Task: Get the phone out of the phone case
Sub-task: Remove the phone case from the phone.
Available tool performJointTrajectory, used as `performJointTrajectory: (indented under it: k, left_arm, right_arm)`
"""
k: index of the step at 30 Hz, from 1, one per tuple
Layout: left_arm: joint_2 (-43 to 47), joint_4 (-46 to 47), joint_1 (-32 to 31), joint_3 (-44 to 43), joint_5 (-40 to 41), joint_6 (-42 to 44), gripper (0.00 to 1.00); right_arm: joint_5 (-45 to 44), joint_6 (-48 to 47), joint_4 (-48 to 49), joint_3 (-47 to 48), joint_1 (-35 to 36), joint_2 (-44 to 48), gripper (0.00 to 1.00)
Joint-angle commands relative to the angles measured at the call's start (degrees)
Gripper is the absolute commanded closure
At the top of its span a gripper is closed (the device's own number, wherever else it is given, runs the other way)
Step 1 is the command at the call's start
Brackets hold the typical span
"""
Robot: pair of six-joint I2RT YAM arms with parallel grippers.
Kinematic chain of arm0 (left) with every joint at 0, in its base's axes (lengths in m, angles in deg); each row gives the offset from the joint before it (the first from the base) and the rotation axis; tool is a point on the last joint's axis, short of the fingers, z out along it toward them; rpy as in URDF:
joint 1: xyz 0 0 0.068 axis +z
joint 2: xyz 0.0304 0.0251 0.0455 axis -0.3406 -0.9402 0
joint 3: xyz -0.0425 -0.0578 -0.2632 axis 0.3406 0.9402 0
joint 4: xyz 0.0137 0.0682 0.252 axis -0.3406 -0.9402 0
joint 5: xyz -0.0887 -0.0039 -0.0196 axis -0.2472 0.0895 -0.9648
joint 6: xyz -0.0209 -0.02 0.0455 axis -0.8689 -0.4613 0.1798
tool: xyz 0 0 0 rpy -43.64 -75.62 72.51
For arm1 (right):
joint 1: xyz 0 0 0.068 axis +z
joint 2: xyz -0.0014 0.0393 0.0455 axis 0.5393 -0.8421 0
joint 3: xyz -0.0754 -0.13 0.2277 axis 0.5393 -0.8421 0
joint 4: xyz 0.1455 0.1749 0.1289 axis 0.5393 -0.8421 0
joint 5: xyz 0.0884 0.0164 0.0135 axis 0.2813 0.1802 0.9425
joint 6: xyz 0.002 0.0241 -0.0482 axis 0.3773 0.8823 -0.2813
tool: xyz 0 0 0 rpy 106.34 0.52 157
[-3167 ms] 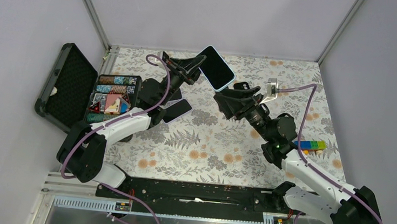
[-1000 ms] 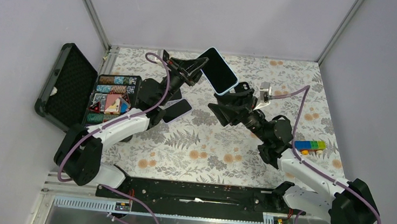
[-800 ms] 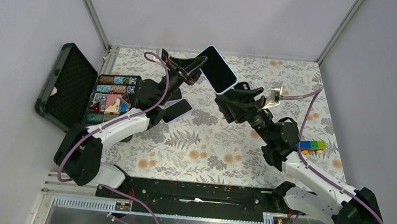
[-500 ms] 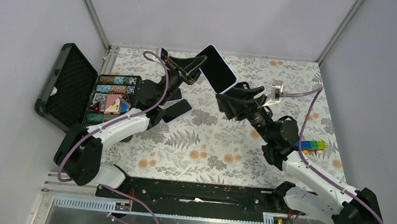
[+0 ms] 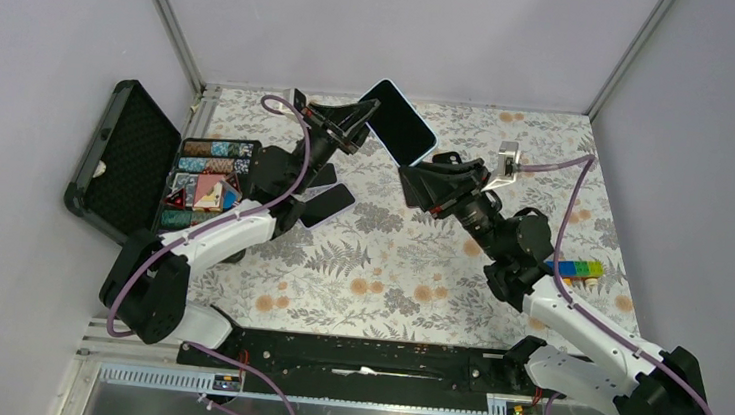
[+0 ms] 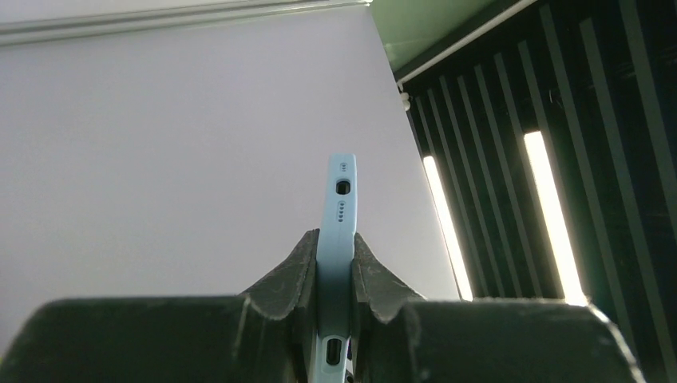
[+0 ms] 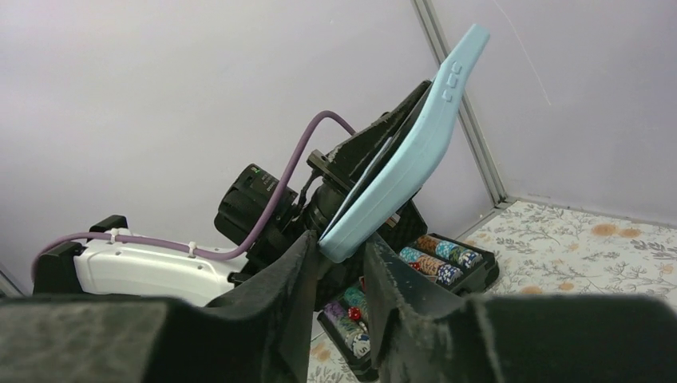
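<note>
Grey walls [image 5: 399, 30] enclose a floral-patterned table [image 5: 388, 270], above which the phone [image 5: 398, 122] is held clear of the surface in the upper centre of the overhead view, dark screen facing up and tilted. My left gripper [image 6: 335, 237] is clamped on the light-blue phone case [image 7: 407, 167]: in the left wrist view the case stands edge-on and upright between the two fingers, both of which press against its flat sides, with its port openings showing above and below the grip. My right gripper [image 7: 339, 243] meets the case from the opposite side. In the right wrist view the case slants up toward the upper right, and its lower corner sits between my two fingers; I cannot tell whether they press on it or merely flank it. At the left edge of the table lies an open black box [image 5: 127, 156] of coloured pieces. A dark flat slab [image 5: 329, 204] rests just beside my left arm. Coloured blocks [image 5: 577, 270] lie near the right edge.
</note>
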Motion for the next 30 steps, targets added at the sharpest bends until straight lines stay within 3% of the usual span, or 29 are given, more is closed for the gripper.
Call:
performJointTrajectory:
  k: [1,9,24,30]
  left_arm:
    - [3.46,4.97,-0.51,-1.62,0.26,-1.53,1.00]
    - [6.53,0.45,-0.56,-1.11,0.52,-3.12,1.00]
    - [10.75,-4.15,-0.57,-0.10,-0.49,-5.80,1.00]
    - [9.45,-3.11,-0.54,0.69,-0.37,-6.69,1.00]
  right_arm:
    - [-3.86,-2.57,-4.59,3.30,0.06,-1.83,0.72]
    - [-5.66,-9.21,-8.01,2.29,0.09,-6.46,0.94]
    - [-14.79,-14.81,-14.13,1.56,-0.01,-14.84,0.99]
    - [-13.62,-13.95,-14.26,1.50,-0.04,-14.19,1.00]
